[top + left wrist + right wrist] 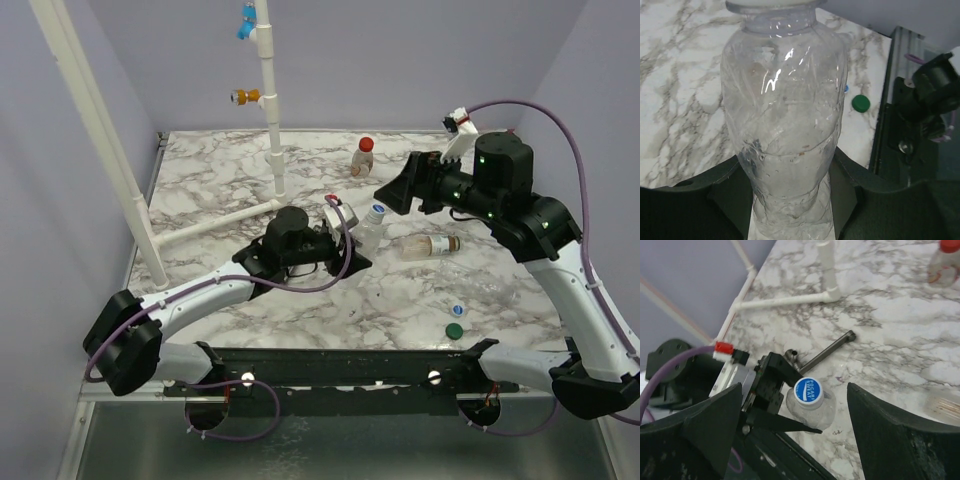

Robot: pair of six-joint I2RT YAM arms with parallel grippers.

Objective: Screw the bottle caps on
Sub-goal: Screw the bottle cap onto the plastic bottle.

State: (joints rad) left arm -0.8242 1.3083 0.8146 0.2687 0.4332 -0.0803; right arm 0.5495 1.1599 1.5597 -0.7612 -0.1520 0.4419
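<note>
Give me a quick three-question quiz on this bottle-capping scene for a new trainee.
1. True or false: the green cap is screwed onto a bottle.
2. The red-capped bottle is: A) lying on its side, B) standing upright, C) held in jaws.
3. Which arm's jaws hold the clear bottle topped by the white-and-blue cap?
Key: 1 false, it lies loose on the table. 2 B. 3 the left arm's jaws.
</note>
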